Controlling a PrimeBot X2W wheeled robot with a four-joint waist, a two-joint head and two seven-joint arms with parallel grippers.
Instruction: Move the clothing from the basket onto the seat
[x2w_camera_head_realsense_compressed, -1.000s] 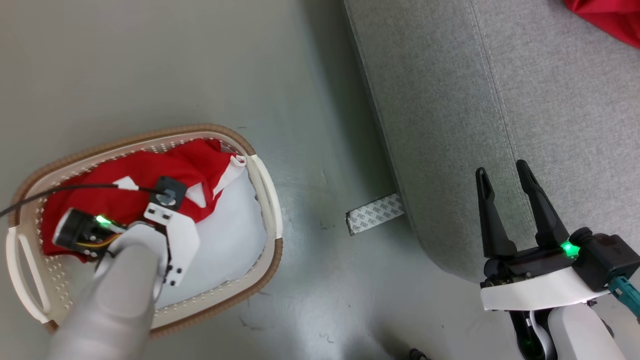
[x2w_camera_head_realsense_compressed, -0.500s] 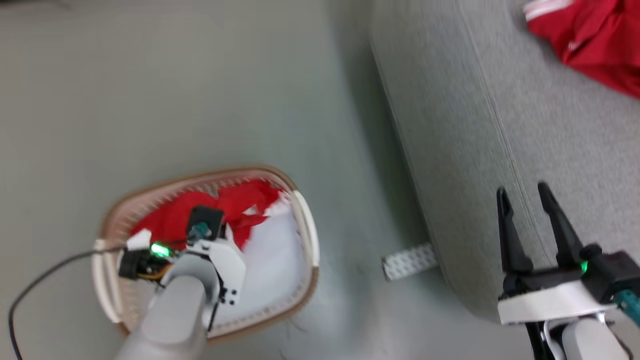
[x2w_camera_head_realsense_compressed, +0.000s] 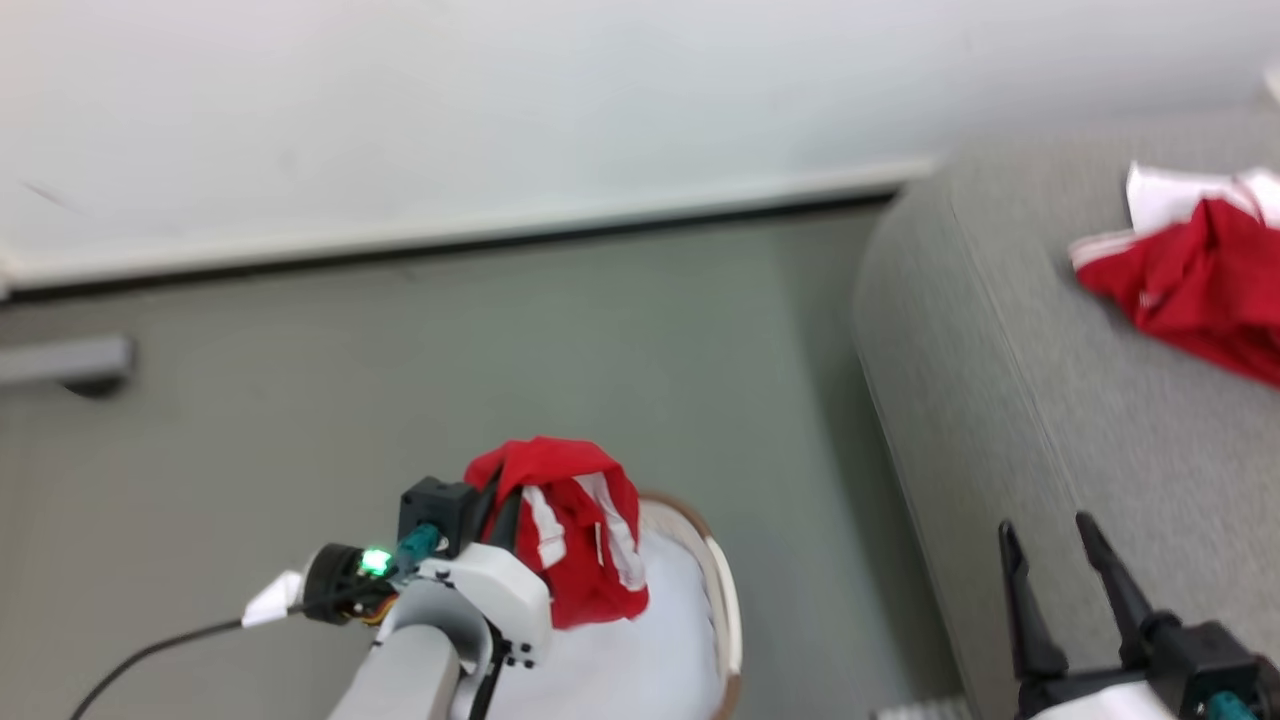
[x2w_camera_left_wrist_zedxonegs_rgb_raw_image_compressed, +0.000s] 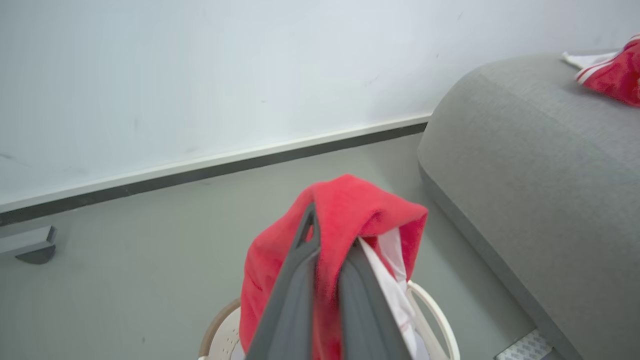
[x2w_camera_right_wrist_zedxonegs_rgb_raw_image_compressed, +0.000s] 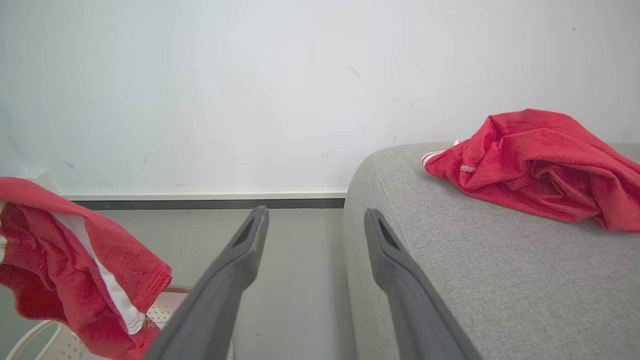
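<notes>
**Holding a red garment above the basket, with the seat off to the right**

The left pincer (x2w_camera_left_wrist_zedxonegs_rgb_raw_image_compressed: 326, 239) is clamped on a fold of the red garment (x2w_camera_head_realsense_compressed: 575, 530). The cloth drapes over both fingers and hangs down, so its long axis is vertical. Directly beneath it stands the basket (x2w_camera_head_realsense_compressed: 722, 610), with white fabric (x2w_camera_head_realsense_compressed: 640, 665) in its bottom, probably more of the clothing. The head view is blurred, so the trailing hem seems clear of the rim, though that is not certain.

A strip of bare floor (x2w_camera_head_realsense_compressed: 780, 400) lies to the right of the basket, and beyond it rises the rounded edge of the seat (x2w_camera_head_realsense_compressed: 1000, 400). The coming move therefore runs rightward, and the hanging hem must pass above that edge. The right pincer (x2w_camera_head_realsense_compressed: 1043, 528) hovers over the seat's near edge with its jaws spread and empty. It is nearer the seat, but the left arm carries the load. A second red garment (x2w_camera_head_realsense_compressed: 1190, 285) already lies farther right on the cushion.
</notes>
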